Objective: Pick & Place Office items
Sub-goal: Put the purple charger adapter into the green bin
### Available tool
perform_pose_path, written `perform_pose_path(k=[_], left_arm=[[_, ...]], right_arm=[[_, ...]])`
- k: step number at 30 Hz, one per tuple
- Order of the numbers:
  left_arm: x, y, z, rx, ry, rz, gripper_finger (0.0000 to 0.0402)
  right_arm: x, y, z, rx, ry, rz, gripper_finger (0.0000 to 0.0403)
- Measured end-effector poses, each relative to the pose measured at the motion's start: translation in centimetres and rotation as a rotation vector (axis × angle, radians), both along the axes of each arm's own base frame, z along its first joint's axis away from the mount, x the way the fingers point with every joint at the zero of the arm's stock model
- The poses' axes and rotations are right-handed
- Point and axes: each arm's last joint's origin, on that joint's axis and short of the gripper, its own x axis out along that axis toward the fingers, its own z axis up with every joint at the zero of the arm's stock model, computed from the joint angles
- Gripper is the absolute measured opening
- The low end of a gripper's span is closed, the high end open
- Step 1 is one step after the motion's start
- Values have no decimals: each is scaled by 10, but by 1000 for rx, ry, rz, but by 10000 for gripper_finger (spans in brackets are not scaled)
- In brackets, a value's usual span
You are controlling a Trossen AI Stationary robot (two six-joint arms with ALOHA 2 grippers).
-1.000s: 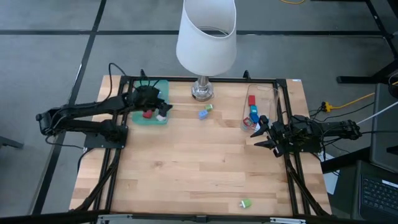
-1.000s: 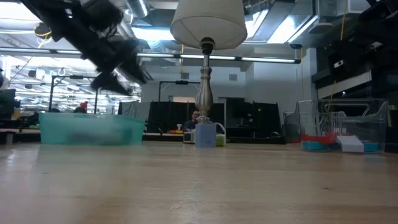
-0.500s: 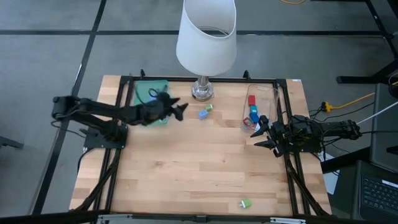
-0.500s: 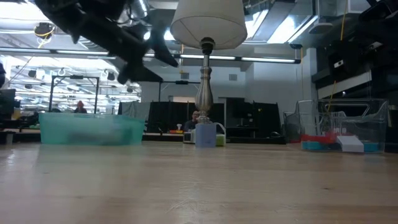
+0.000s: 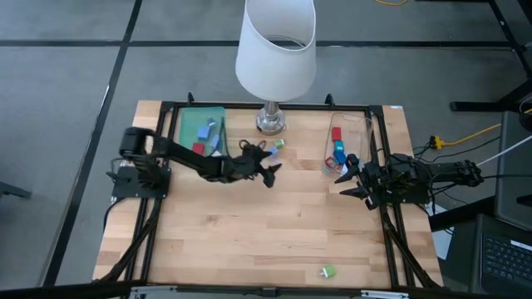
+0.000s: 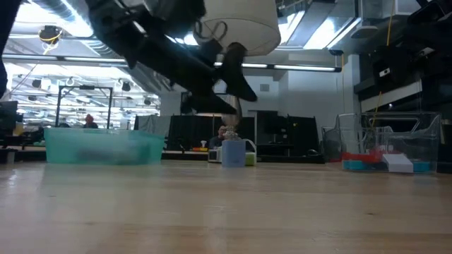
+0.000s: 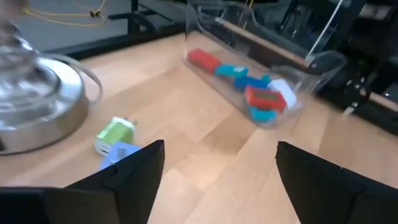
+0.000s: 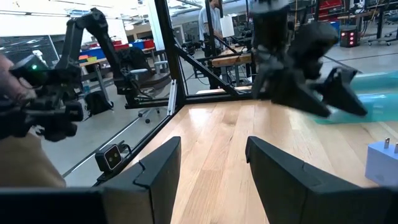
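Above the middle of the worktop (image 5: 274,232), the left gripper (image 5: 268,171) hangs with its jaws spread wide and nothing between them, its arm stretched out from the left edge. Just beyond its fingertips, near the foot of the lamp (image 5: 270,120), lie two loose office items: a small blue piece (image 7: 119,152) and a green one (image 7: 115,132), touching or nearly so. Behind the arm, the green tray (image 5: 184,124) holds several blue and red pieces. Farther toward the right edge, the clear bin (image 7: 261,65) contains red, blue and white pieces. One more green piece (image 5: 329,272) sits alone near the front edge, well apart from everything else.

The right gripper (image 5: 347,181) waits beside the clear bin, jaws partly apart and empty.

Judged step: approach to a pick, the blue and green pair being the likely target. The next move calls for lowering the left gripper over a single piece, aligning the jaws so only that piece is straddled, then closing. Risk: the neighbouring piece may be nudged or caught along with it.
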Motion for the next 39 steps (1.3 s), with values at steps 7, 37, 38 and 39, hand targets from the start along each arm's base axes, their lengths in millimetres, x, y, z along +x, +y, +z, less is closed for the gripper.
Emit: perform_pose_path(k=[7, 37, 38, 39], left_arm=[[12, 0, -18, 14, 19, 120, 323], [-30, 14, -70, 64, 108, 171, 322], [-28, 16, -74, 54, 90, 161, 322], [-27, 17, -78, 42, 75, 149, 322]], right_arm=[[0, 0, 0, 0, 0, 0, 192], [0, 0, 0, 0, 0, 0, 192], [0, 0, 0, 0, 0, 0, 192], [0, 0, 0, 0, 0, 0, 192]])
